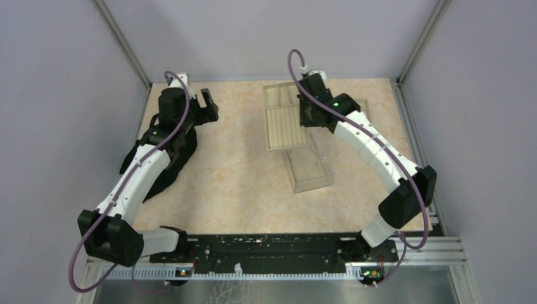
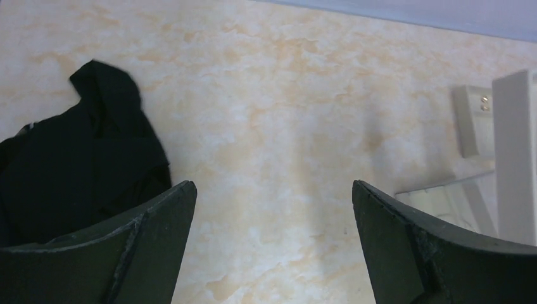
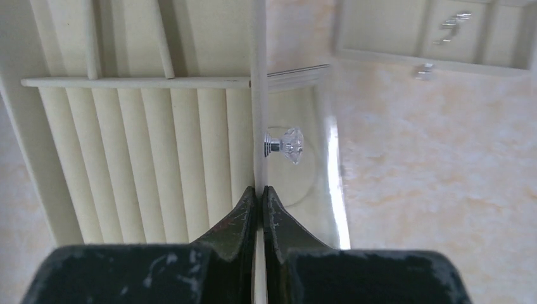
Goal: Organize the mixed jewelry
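Observation:
My right gripper (image 3: 259,189) is shut on the thin front wall (image 3: 258,95) of the beige ridged tray (image 3: 145,164), which carries a crystal knob (image 3: 288,144). In the top view this gripper (image 1: 304,115) holds the tray (image 1: 286,126) over the clear plastic box (image 1: 310,166). A thin silver wire hoop (image 3: 306,190) lies in the box under the tray. Tiny silver pieces (image 3: 453,26) lie in a beige compartmented tray (image 3: 392,28); a small clear knob sits on that tray's front wall. My left gripper (image 2: 272,209) is open and empty over bare table, also seen in the top view (image 1: 208,106).
A black cloth (image 1: 166,149) lies at the left under my left arm and shows in the left wrist view (image 2: 82,164). The left wrist view also shows a beige compartment with tiny silver pieces (image 2: 484,103) at the right. Grey walls enclose the table.

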Controlling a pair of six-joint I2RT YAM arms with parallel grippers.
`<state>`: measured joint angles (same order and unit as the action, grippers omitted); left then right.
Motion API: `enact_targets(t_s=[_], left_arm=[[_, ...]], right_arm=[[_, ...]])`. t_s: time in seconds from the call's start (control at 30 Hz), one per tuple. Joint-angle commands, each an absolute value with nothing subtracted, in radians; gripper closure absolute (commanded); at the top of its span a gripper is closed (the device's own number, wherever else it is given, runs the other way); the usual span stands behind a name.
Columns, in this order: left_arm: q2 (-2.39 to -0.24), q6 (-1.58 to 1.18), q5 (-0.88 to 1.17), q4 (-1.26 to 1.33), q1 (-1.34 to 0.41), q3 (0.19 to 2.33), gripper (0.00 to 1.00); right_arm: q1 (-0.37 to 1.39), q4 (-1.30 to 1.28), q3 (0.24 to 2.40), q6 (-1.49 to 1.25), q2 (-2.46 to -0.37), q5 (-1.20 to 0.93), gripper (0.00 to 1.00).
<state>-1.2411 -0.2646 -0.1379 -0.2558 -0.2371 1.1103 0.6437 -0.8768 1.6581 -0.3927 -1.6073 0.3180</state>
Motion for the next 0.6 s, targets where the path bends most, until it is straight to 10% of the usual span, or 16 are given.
enact_targets(t_s=[0.0, 0.57], left_arm=[[-1.319, -0.230, -0.181, -0.301, -0.397, 1.207, 0.01], [-1.622, -0.442, 0.093, -0.166, -0.589, 1.185, 0.01]], right_arm=[[0.513, -0.917, 1.610, -0.370, -1.452, 0.374, 1.00], [-0.035, -0.917, 1.161, -0.434, -1.218, 0.333, 1.00]])
